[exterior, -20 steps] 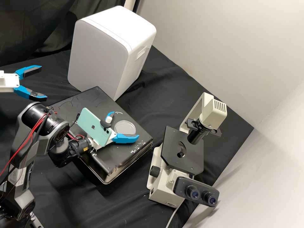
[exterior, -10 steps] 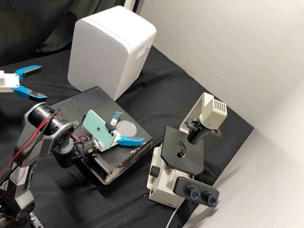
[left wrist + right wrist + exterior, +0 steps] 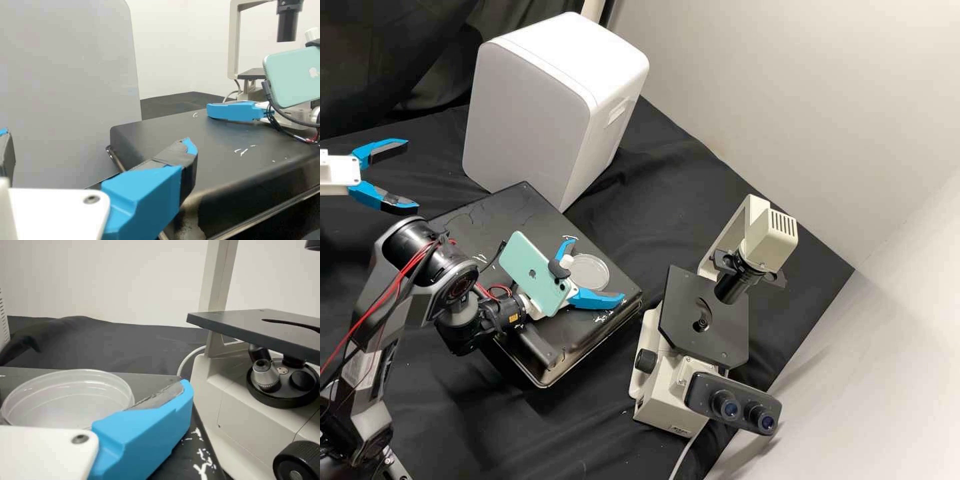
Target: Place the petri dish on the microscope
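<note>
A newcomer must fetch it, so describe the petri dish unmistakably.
Find the big white box at the bench's back; a flat black slab lies before it. On the slab's corner nearest the microscope, between the right end effector's open blue fingers, sits the petri dish: the only clear, round, shallow thing there.

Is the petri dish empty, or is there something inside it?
Empty, it seems: in the right wrist view the petri dish is clear plastic with only its bare floor visible inside.
</note>
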Motion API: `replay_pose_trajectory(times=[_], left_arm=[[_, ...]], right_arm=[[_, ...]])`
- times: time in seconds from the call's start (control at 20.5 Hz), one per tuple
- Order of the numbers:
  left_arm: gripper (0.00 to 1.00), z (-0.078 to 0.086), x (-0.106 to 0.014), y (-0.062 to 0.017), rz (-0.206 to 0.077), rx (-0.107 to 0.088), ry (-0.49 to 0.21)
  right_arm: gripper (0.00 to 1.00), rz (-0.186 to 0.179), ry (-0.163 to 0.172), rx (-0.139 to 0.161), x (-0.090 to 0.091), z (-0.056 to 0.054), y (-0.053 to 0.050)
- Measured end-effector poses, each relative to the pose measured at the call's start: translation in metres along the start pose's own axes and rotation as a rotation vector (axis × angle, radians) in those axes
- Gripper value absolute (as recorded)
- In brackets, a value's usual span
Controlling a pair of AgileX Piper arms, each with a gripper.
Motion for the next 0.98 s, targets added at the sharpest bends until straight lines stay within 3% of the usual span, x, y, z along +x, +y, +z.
replay_pose_trajectory(times=[0.64,0.98], left_arm=[[1.00,0.0000,0.0000,0.0000,0.000,0.000,0.000],[1.00,-0.0014,0.0005,0.0003,0.002,0.000,0.009]], right_arm=[[0.00,-0.023,0.029,0.005,0.0009,0.0004,0.0008],[0.00,-0.027,0.034,0.031,0.0014,0.0018,0.0022]])
